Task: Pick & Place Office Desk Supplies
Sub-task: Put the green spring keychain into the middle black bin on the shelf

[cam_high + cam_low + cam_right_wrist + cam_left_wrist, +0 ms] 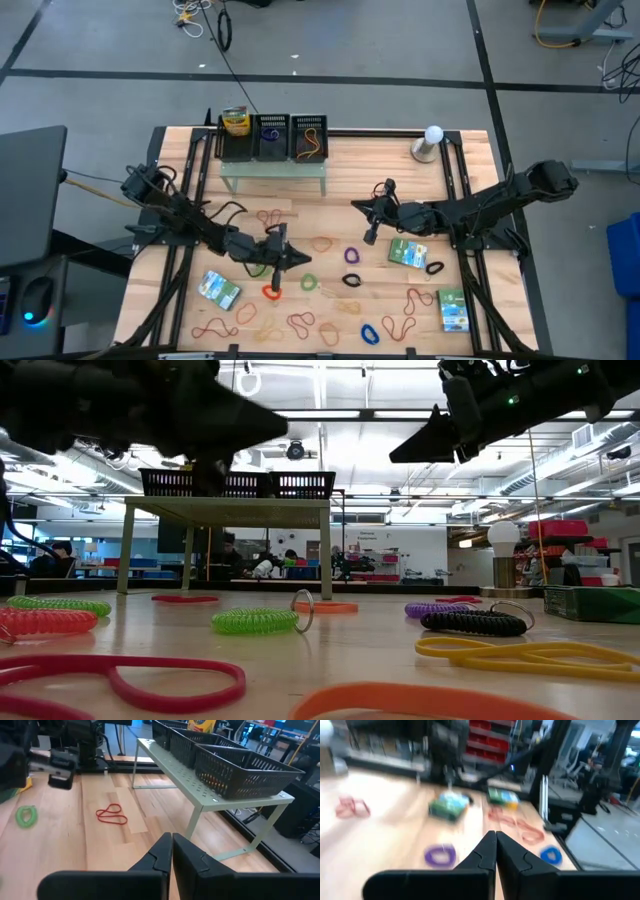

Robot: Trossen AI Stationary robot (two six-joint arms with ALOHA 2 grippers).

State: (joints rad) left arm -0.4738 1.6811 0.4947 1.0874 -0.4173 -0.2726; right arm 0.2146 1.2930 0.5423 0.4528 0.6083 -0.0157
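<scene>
Bands (130, 680) nearest in low view – thin, soft, light; best pinched on one strand. High view: bands, packets (218, 290) scattered near; left gripper (283, 259), right gripper (372, 232) above. Wrist views – both pinched together, empty.

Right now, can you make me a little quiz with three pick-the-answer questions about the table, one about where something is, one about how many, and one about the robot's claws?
1. Where do the small black mesh trays stand?
A. On the pale-green perforated shelf
B. On the floor
C. Under the white light bulb

2. How many black mesh trays are there?
A. One
B. Three
C. Six

3. How are the fingers of the left gripper?
A. Wide open
B. Shut with nothing between them
C. Shut on a packet

Answers: 1 A, the high view shows them in a row on the shelf. 2 B, three sit side by side. 3 B, the left wrist view shows the fingers pressed together and empty.
</scene>
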